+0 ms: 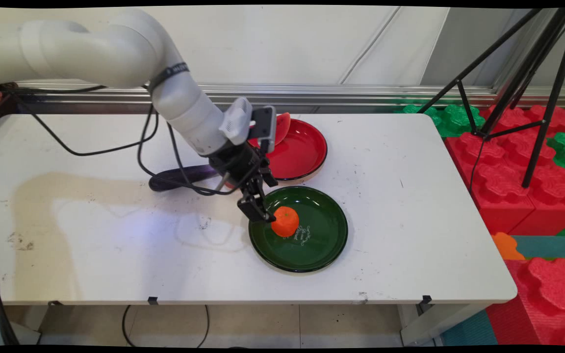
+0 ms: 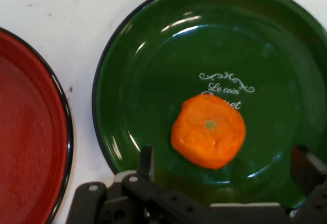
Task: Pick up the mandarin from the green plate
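An orange mandarin (image 1: 285, 221) (image 2: 208, 131) lies on a dark green plate (image 1: 312, 264) (image 2: 153, 55) with white lettering, near the table's front middle. My gripper (image 1: 259, 210) (image 2: 226, 156) hangs open just left of the fruit, low over the plate's left rim. In the hand view the two black fingers (image 2: 146, 161) stand wide apart on either side of the mandarin without touching it. Nothing is held.
A red plate (image 1: 307, 147) (image 2: 30, 147) sits just behind the green one, with a red curved piece (image 1: 282, 125) at its back rim. A purple aubergine (image 1: 179, 177) lies left of it under the black cables. Red and green foam blocks (image 1: 513, 166) and a tripod (image 1: 532, 73) stand right of the table.
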Tool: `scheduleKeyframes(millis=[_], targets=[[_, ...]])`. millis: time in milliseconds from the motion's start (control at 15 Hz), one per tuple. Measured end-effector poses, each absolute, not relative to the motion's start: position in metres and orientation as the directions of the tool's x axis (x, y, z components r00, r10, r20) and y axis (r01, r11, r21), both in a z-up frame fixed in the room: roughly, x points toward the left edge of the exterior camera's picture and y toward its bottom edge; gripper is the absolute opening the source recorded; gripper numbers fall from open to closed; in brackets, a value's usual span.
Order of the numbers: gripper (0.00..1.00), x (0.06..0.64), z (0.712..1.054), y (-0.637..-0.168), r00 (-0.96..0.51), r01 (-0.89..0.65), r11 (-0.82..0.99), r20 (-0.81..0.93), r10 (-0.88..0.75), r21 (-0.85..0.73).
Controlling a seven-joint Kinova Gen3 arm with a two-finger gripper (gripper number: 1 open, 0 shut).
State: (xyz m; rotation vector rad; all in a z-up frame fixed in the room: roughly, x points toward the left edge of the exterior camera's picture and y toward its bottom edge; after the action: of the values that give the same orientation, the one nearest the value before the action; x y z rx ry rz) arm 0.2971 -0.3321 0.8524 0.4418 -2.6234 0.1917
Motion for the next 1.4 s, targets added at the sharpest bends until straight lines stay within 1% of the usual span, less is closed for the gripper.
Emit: scheduleKeyframes(millis=[467,867,1400], targets=[[1.0,0.281,0.824,-0.345,-0.868,-0.31,0.949,0.426,-0.257,-0.059],[1.0,0.271,0.806,-0.352,-0.881,-0.291,0.955,0.406,-0.243,-0.059],[1.0,0.262,0.792,-0.358,-0.89,-0.272,0.96,0.395,-0.227,-0.062]])
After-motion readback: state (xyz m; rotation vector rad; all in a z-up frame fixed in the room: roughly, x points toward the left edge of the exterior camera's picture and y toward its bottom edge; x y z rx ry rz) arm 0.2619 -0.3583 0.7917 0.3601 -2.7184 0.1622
